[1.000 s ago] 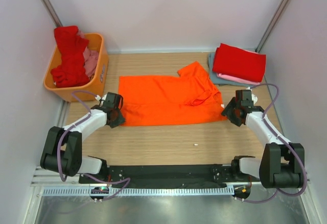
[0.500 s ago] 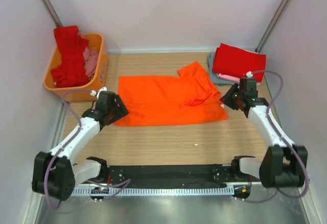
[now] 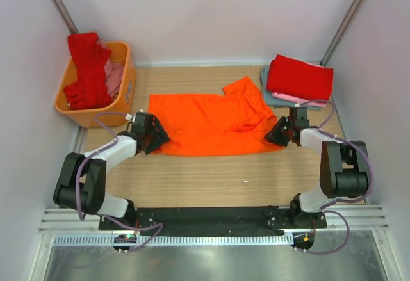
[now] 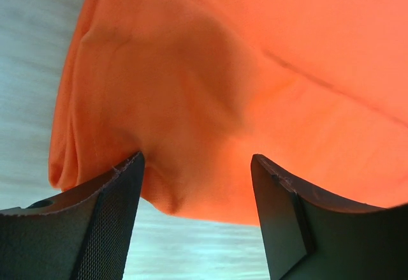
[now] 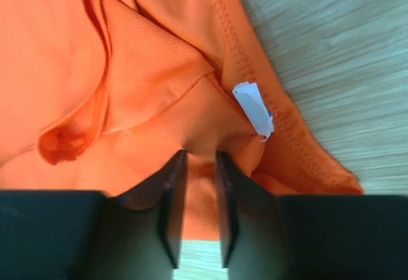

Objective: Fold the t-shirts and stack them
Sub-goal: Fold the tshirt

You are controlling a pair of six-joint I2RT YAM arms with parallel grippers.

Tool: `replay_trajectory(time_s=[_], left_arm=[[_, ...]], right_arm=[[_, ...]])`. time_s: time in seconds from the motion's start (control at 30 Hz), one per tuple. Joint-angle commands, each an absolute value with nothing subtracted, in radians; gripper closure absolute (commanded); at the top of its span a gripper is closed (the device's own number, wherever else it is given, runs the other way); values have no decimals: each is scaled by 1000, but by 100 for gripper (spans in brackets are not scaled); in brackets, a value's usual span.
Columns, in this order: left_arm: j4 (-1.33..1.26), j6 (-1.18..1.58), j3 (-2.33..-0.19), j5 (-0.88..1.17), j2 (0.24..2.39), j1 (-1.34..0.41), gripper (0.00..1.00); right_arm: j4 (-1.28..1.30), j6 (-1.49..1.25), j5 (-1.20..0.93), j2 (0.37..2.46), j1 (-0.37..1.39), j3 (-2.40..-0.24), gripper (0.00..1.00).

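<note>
A bright orange t-shirt (image 3: 211, 124) lies spread flat on the wooden table, one sleeve folded over near its right end. My left gripper (image 3: 157, 139) stands open at its near left corner. In the left wrist view the cloth corner (image 4: 159, 191) sits between the wide-apart fingers (image 4: 108, 210) of the left gripper (image 4: 197, 165). My right gripper (image 3: 274, 134) is at the shirt's right edge. In the right wrist view the right gripper (image 5: 201, 155) is slightly open over the orange t-shirt (image 5: 153, 82), just left of the white neck label (image 5: 253, 108).
A folded stack (image 3: 300, 79) sits at the back right, red on top, pink and grey-blue beneath. The orange plastic basket (image 3: 126, 92) at the back left holds a red shirt (image 3: 86, 70) and a pink one (image 3: 114, 76). A small white speck (image 3: 245, 182) lies on the table.
The left gripper let go, opened and now sits at the shirt's near left corner. The right gripper moved down to the collar edge and partly closed over the cloth.
</note>
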State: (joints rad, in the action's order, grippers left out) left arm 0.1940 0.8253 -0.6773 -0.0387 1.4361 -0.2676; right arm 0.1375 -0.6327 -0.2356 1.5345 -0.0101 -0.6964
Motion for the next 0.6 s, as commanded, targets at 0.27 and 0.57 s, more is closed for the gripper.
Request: replay_trajectory(time_s=[0.27,0.57], left_arm=[[607,956,-491,-89,1008,-288,30],[842,927,-752,-113,848,-367,23]], right_arm=[[363,-756,-124,1223,0,-456,39],[616,-738,-74,928,35,-602,34]])
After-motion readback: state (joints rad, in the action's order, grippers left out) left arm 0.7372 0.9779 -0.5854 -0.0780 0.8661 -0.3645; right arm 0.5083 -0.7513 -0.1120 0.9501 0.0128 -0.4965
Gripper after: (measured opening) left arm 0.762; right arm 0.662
